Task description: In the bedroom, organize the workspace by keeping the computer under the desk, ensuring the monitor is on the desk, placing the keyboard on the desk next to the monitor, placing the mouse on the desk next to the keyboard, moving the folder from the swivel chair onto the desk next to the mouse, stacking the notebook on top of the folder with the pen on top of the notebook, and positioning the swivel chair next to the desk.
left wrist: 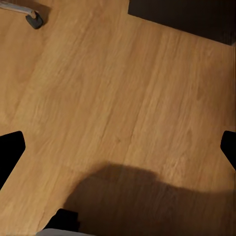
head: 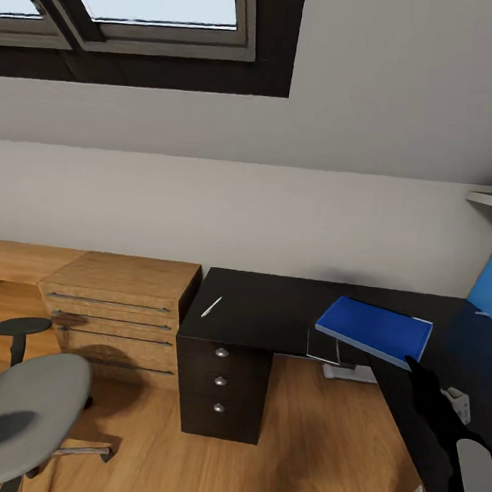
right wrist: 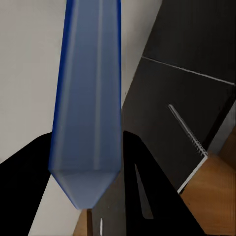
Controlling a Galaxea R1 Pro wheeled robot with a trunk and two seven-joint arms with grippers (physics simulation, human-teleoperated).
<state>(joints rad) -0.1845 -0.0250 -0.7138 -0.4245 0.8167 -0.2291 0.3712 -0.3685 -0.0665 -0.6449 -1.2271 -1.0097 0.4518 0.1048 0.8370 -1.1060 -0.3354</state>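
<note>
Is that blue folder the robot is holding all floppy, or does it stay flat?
The folder looks fairly stiff: gripped at one edge by the right gripper, it stays flat above the desk without drooping. Though thick, it is probably light, and could slip between the fingers.

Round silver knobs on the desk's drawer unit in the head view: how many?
3, in a vertical column on the front of the drawer unit: top knob, middle knob, bottom knob. No others are visible on that front.
</note>
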